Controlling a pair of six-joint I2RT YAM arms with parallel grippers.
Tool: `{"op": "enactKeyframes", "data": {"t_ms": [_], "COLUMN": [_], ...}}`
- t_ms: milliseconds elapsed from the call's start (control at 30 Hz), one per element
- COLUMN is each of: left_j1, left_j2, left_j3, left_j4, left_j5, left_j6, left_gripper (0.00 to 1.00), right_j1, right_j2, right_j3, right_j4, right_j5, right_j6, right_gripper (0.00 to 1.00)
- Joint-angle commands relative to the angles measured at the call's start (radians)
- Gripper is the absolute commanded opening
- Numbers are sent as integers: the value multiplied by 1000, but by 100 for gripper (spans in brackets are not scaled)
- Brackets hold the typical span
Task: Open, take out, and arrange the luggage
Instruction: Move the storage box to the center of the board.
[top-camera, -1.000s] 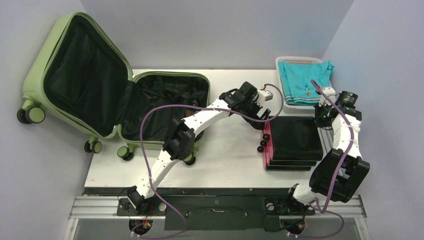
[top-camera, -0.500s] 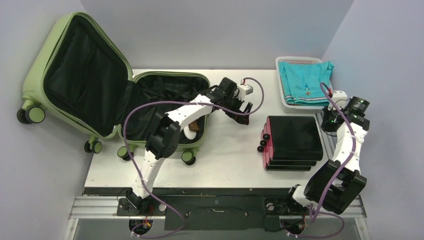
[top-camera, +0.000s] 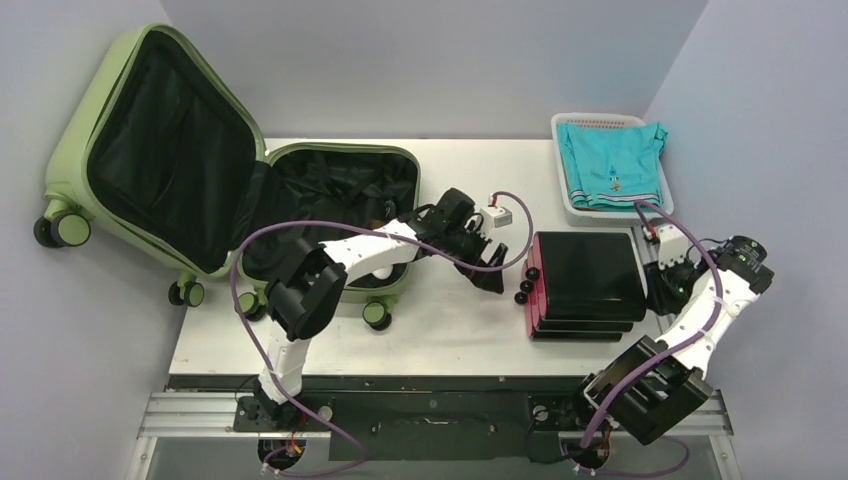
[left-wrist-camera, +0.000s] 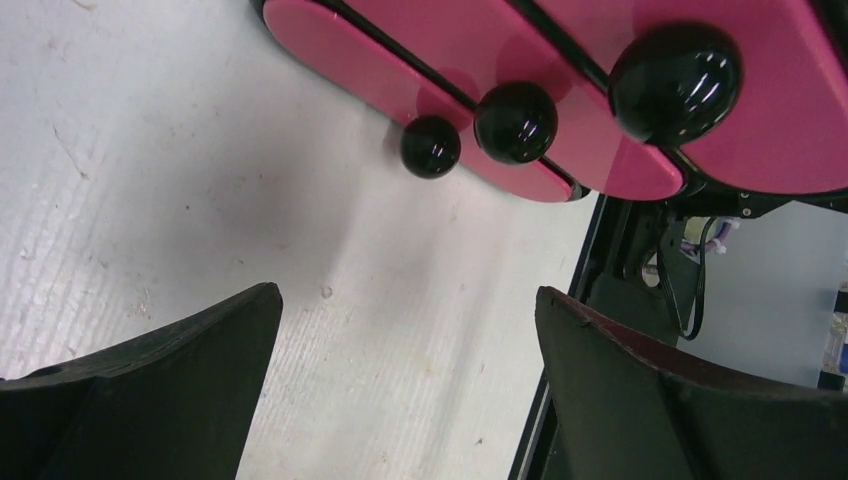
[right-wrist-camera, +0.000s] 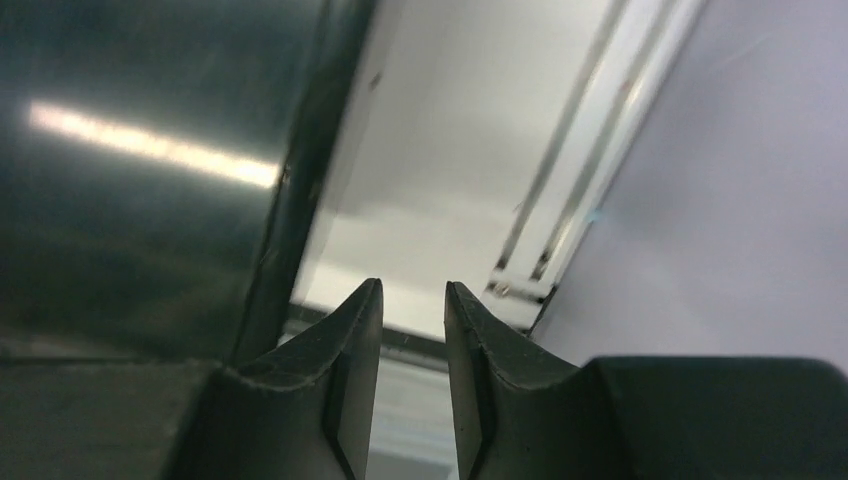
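Note:
The light olive-green luggage (top-camera: 70, 170) lies open at the table's left, its lid propped up and black lining showing in both halves. My left gripper (top-camera: 493, 274) hangs open over bare table, just left of the smaller black case (top-camera: 590, 272). In the left wrist view the left gripper (left-wrist-camera: 408, 300) has nothing between its fingers, and the case's pink side (left-wrist-camera: 760, 120) with black ball wheels (left-wrist-camera: 515, 120) lies ahead. My right gripper (top-camera: 662, 292) is at the case's right edge. In its wrist view the right gripper (right-wrist-camera: 412, 285) has its jaws slightly apart, holding nothing.
A white basket (top-camera: 561, 128) holding a folded turquoise garment (top-camera: 610, 165) stands at the back right. The left arm reaches across the luggage's lower half. A metal rail (top-camera: 440, 410) runs along the table's near edge, and grey walls close in on both sides.
My left gripper pulled back from the black case's far corner and came down beside its wheeled side. The right arm drew toward the near right, and its jaws parted slightly.

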Motion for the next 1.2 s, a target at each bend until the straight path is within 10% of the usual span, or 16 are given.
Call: {"op": "enactKeyframes", "data": {"t_ms": [0, 367, 767, 1167], "left_j1": [20, 34, 105, 163], "left_j2": [-87, -133, -187, -181], "left_j3": [-39, -50, -9, 72], "left_j4": [93, 88, 17, -46], "left_j5": [42, 38, 44, 39], "left_j6": [-12, 9, 88, 163], "left_gripper": [96, 96, 96, 96], "right_j1": [-76, -169, -153, 114], "right_j2": [-24, -44, 20, -5], "right_j3": [16, -93, -59, -135], "right_j4": [-323, -406, -394, 24], "right_j5": [-32, 64, -161, -255], "right_j6": [-414, -701, -751, -268], "right_gripper": [26, 36, 54, 54]}}
